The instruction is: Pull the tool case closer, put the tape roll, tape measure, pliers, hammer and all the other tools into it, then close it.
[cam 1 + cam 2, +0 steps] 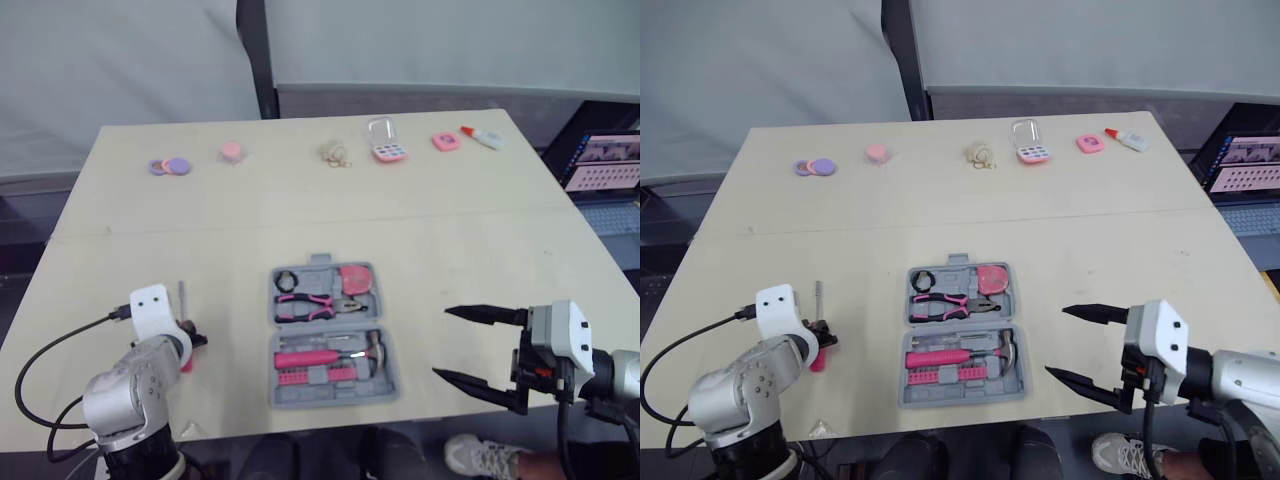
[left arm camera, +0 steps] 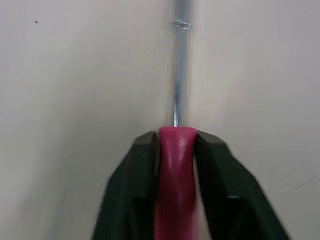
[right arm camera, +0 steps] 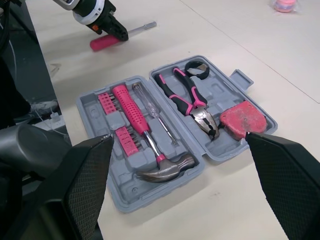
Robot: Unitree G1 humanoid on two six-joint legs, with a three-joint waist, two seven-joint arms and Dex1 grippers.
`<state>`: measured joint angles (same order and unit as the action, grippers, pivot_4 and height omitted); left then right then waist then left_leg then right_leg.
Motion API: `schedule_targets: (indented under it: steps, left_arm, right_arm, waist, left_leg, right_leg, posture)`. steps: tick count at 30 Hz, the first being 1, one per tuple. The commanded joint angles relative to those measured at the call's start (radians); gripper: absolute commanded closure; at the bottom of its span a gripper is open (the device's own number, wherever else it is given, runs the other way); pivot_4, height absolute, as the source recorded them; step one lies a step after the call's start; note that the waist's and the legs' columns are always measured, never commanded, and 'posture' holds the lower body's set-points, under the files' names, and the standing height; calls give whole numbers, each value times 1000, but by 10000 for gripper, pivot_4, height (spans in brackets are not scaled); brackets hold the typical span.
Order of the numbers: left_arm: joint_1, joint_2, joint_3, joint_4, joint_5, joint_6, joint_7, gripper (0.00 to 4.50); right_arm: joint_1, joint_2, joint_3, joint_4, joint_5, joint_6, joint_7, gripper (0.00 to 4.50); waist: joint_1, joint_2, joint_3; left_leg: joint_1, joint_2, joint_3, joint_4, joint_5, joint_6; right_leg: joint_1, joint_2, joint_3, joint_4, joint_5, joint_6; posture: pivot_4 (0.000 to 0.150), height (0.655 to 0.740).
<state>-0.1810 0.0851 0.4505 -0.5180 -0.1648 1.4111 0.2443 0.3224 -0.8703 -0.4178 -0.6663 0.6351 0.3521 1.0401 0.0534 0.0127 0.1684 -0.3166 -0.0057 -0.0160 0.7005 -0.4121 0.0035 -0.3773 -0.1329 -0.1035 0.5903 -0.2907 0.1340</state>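
Tool case: open, holding hammer, pliers, tape measure. Left of case: left gripper, fingers clenched on screwdriver handle. Right of case: right gripper, fingers spread, empty.

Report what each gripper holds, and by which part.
The left gripper clamps the screwdriver by its pink handle, just behind the metal shaft. The right gripper is open and holds nothing.

screwdriver: handle's sides covered by the clamped fingers of the left gripper, shaft tip cut off at the frame edge | beige clump at the worktop's far edge: too small to identify | laptop past the worktop's right edge: cropped | person's shoe below the near edge: partly cropped by the frame
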Motion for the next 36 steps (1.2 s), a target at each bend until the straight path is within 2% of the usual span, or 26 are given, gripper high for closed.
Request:
schedule_targets:
  steps: [1,9,13,16,18,20,25,27,30,36]
  left_arm:
    - [13,-5,-14,38,28,3,-12,40255]
    - [17,9,-28,52,39,-33,-58,40255]
    - [-4,138,-50,71,37,-115,-142,40255]
    - [-20,346,-125,120,5,-272,-340,40255]
    - [-30,438,-147,154,-31,-368,-464,40255]
    - [-18,577,-224,169,-38,-513,-649,40255]
    - [-2,782,-347,167,-64,-749,-965,40255]
    - [-15,821,-384,185,-58,-818,-1037,40255]
    - [-54,861,-449,199,-49,-902,-1138,40255]
    - [-182,890,-560,164,-48,-897,-1264,40255]
  right_arm:
    - [3,7,-11,-38,5,-8,-11,0]
    - [-3,7,-2,-30,-3,-10,-12,0]
    - [-22,-2,6,-13,0,-11,-1,0]
    - [-42,-7,14,3,-4,-14,9,0]
    - [-51,-7,21,11,-8,-15,12,0]
    - [-62,-3,37,21,-19,-21,14,0]
    - [-86,2,61,35,-32,-26,11,0]
    - [-85,3,61,35,-36,-27,12,0]
    - [-78,-3,54,32,-38,-26,20,0]
    - [-64,-4,47,10,-37,-21,19,0]
  waist:
    - [0,1,-1]
    - [1,5,-3]
    - [0,5,-3]
    - [-6,-1,1]
    - [-7,-1,1]
    - [-6,-1,2]
    - [-14,-1,2]
    - [-18,0,3]
    - [-22,1,4]
    - [-27,-1,8]
  left_leg:
    - [0,0,0,0,0,0]
    - [1,0,0,0,0,0]
    - [1,0,-1,0,1,-1]
    - [0,1,-1,-1,1,-3]
    - [-2,2,-1,-2,1,-4]
    - [-4,2,-1,-3,1,-3]
    - [-10,0,0,-3,0,-2]
    - [-17,0,-1,-1,0,-2]
    - [-17,0,1,-1,1,-2]
    - [-17,0,6,2,2,-1]
  right_leg:
    - [0,0,0,0,0,0]
    - [0,0,0,-1,0,0]
    - [0,0,0,-1,0,0]
    - [-3,2,-1,1,-1,-3]
    - [-6,1,-1,2,-2,-4]
    - [-7,0,-1,2,-2,-4]
    - [-13,-1,-2,0,-1,-3]
    - [-17,1,-4,1,-1,-2]
    - [-17,2,-6,1,-1,-2]
    - [-16,2,-5,5,-1,-1]
  posture:
    - [1500,7400]
    - [1500,7400]
    - [1500,7400]
    - [1500,7400]
    - [1500,7400]
    - [1500,7400]
    - [1500,7400]
    - [1500,7400]
    - [1500,7400]
    - [1500,7400]
